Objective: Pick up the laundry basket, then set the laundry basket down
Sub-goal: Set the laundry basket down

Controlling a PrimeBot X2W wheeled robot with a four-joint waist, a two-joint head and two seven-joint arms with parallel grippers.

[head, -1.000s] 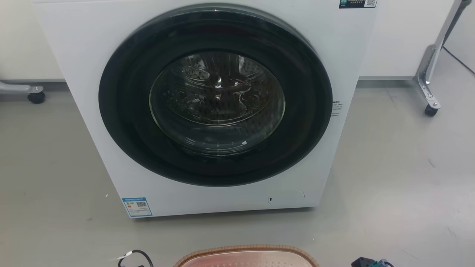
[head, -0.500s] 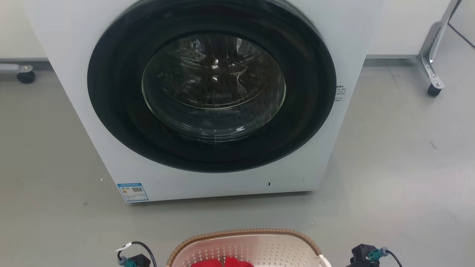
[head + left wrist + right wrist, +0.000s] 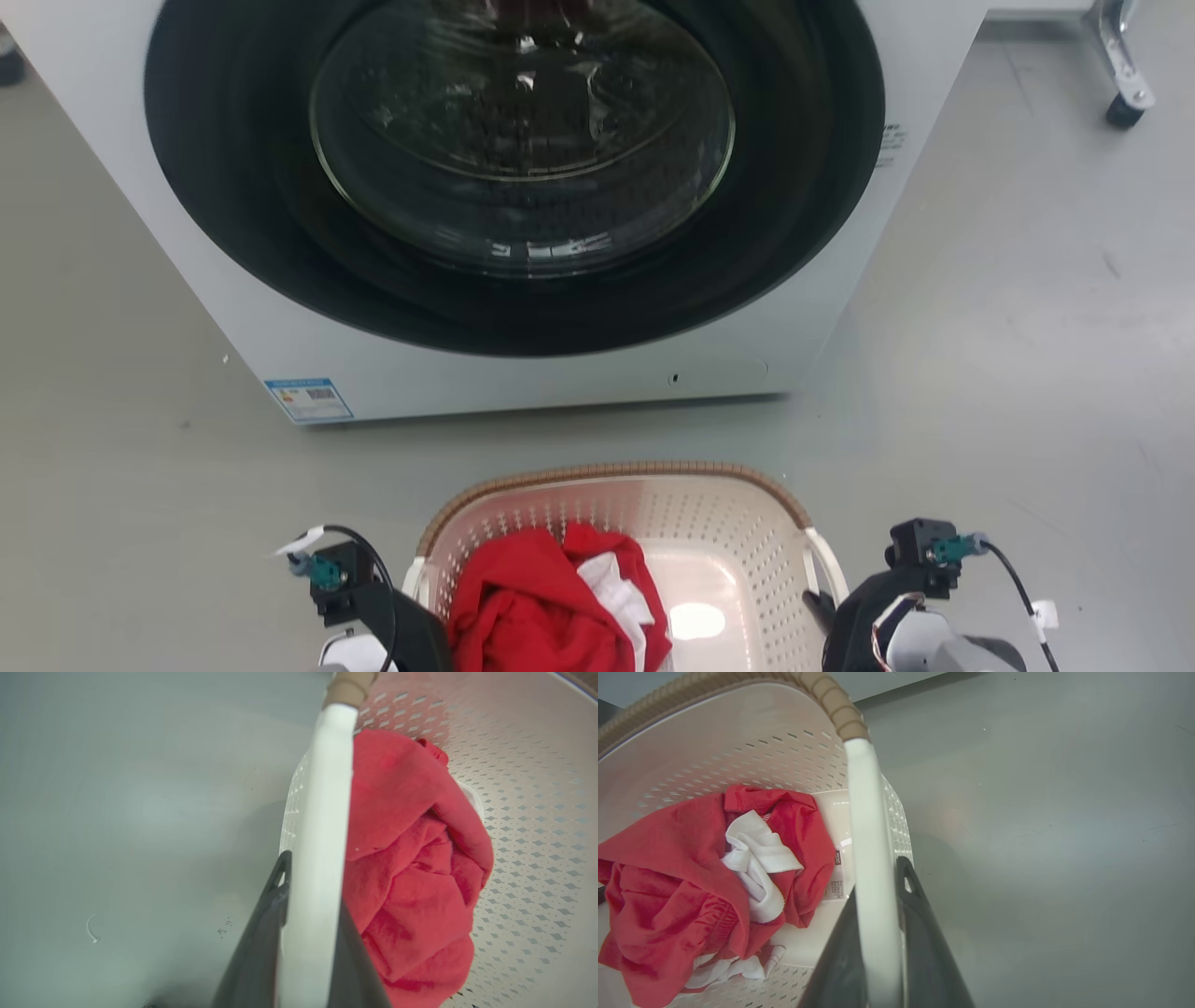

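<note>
Laundry basket (image 3: 709,509) | between left hand (image 3: 310,891); right hand (image 3: 882,882) | handles (image 3: 868,812) gripped

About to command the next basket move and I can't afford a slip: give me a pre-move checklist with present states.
1. Left end effector straddles left handle: ok.
2. Right end effector straddles right handle: ok.
3. Red clothes inside laundry basket: ok.
4. Laundry basket apart from washing machine: ok.
5. Laundry basket off the floor: cannot tell.
</note>
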